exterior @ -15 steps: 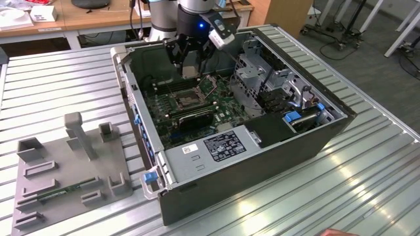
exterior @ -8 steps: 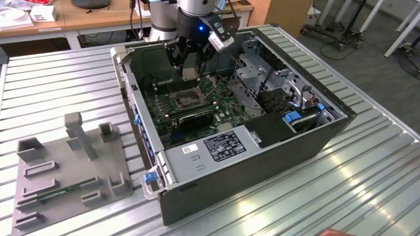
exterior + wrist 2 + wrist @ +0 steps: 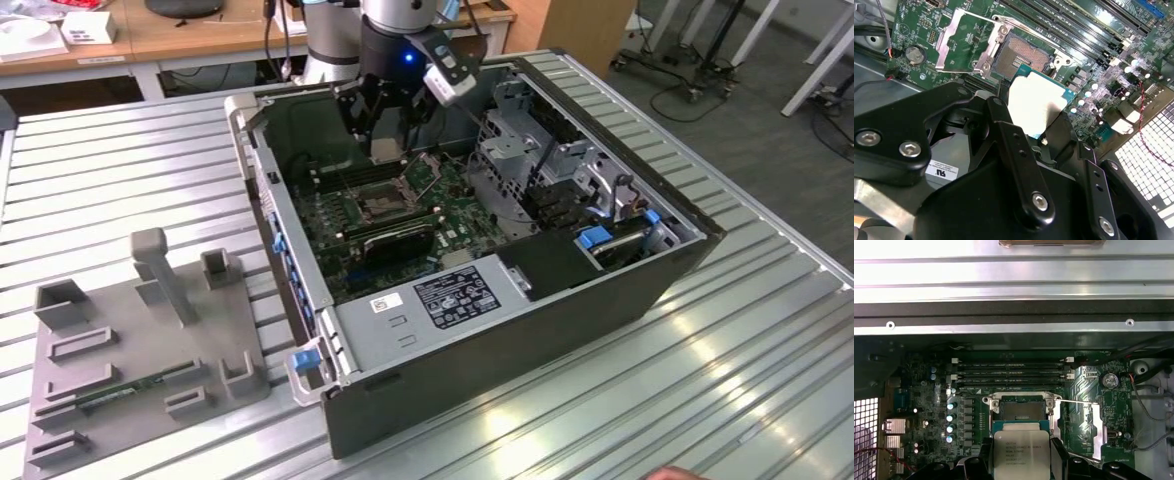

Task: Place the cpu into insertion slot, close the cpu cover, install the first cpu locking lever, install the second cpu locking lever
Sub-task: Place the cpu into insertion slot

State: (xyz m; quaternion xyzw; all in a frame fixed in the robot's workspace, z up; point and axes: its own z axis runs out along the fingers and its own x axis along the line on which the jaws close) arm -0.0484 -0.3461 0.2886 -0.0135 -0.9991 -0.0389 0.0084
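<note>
The cpu (image 3: 1021, 452) is clamped in the tool (image 3: 387, 148), at 12 o'clock of the insertion slot (image 3: 380, 207) in the exterior view. The cpu cover (image 3: 1095, 427) is swung open.

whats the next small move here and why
Probably shift the gripper sideways until the cpu sits squarely above the insertion slot. In both wrist views the held cpu hangs beside the slot, not yet over its centre. The cpu cover is swung open and the slot looks empty, so nothing visible blocks the way.
</note>
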